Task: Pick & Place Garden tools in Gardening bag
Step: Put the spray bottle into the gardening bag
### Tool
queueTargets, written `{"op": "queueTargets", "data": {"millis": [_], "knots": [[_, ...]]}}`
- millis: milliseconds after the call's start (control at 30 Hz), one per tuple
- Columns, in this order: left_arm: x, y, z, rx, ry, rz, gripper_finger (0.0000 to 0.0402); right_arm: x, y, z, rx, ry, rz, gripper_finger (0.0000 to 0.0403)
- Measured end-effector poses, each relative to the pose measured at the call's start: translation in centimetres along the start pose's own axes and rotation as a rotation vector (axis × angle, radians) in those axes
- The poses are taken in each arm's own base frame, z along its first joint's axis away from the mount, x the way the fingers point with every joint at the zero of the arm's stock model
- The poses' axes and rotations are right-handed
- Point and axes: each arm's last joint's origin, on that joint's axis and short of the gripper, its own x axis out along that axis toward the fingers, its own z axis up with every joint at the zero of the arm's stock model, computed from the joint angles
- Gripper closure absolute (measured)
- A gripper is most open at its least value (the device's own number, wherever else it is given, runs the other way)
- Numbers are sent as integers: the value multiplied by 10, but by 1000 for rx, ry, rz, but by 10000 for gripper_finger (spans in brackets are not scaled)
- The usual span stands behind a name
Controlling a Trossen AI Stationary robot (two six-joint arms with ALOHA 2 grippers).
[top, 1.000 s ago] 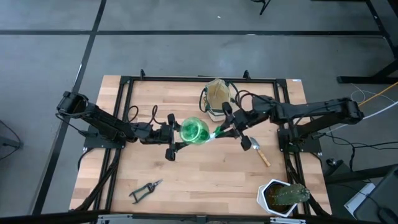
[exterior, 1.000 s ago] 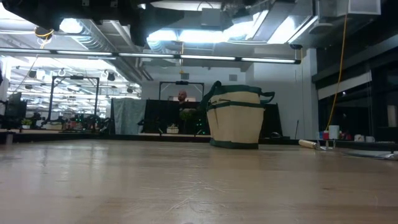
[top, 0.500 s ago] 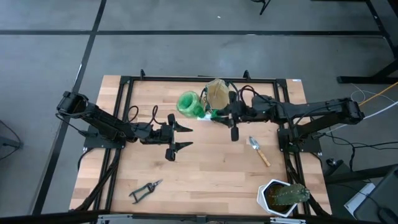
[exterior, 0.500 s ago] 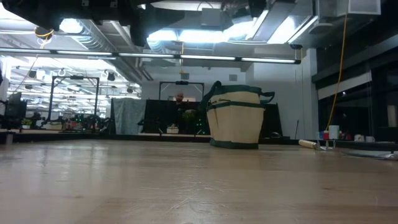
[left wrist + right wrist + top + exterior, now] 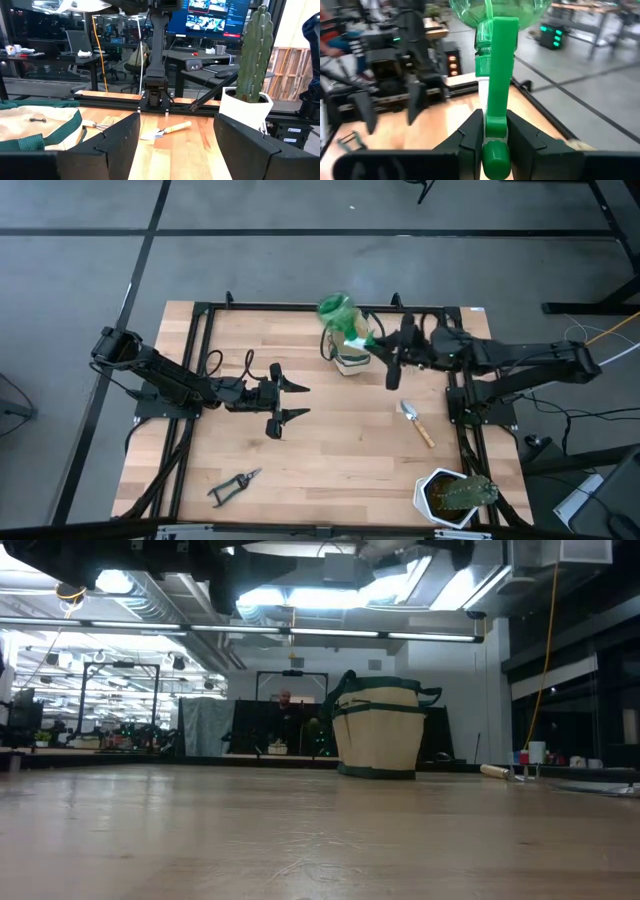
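Observation:
My right gripper [image 5: 370, 350] is shut on the green spray bottle [image 5: 337, 311], which hangs in the air over the far side of the tan gardening bag [image 5: 351, 360]. The bag stands upright on its base [image 5: 378, 772] near the table's far edge. The trowel [image 5: 416, 423] lies flat on the right. The pruning shears [image 5: 233, 484] lie at the near left. My left gripper [image 5: 292, 402] waits open at mid-table, nothing between its fingers. My right gripper pinches the bottle's green spray head [image 5: 496, 117] between its two fingers [image 5: 470, 132], one on each side. The fingers come about level from the table's right. The bottle's round body [image 5: 500, 10] sticks out beyond the fingertips, lifted clear above the bag.
A white pot with a cactus [image 5: 455, 497] stands at the near right corner. A black frame rail [image 5: 300, 307] runs along the far edge just behind the bag. Bare wood lies between my left gripper and the trowel.
My right gripper has carried the spray bottle from just in front of my left gripper toward the table's far edge. Its wrist has turned, swinging the bottle's body round until it now points far-left over the bag. My left gripper has stayed open and still.

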Motion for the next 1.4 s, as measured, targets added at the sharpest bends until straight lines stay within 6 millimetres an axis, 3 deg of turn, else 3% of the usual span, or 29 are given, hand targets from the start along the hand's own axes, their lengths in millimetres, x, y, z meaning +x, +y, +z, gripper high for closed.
{"op": "queueTargets", "data": {"millis": [133, 367, 633, 933, 1400], "knots": [[0, 0, 0, 0, 0, 0, 151, -8, -6, -3, 37, 33, -98, 333], [0, 0, 0, 0, 1, 0, 151, -5, -12, -13, 85, 91, -282, 332], [0, 0, 0, 1, 3, 0, 151, 17, -20, -23, 186, 106, -406, 332], [0, 0, 0, 1, 4, 1, 151, 45, -17, -43, 197, 215, -394, 332], [0, 0, -1, 2, 7, 1, 151, 65, -26, -76, 244, 388, -532, 332]]}}
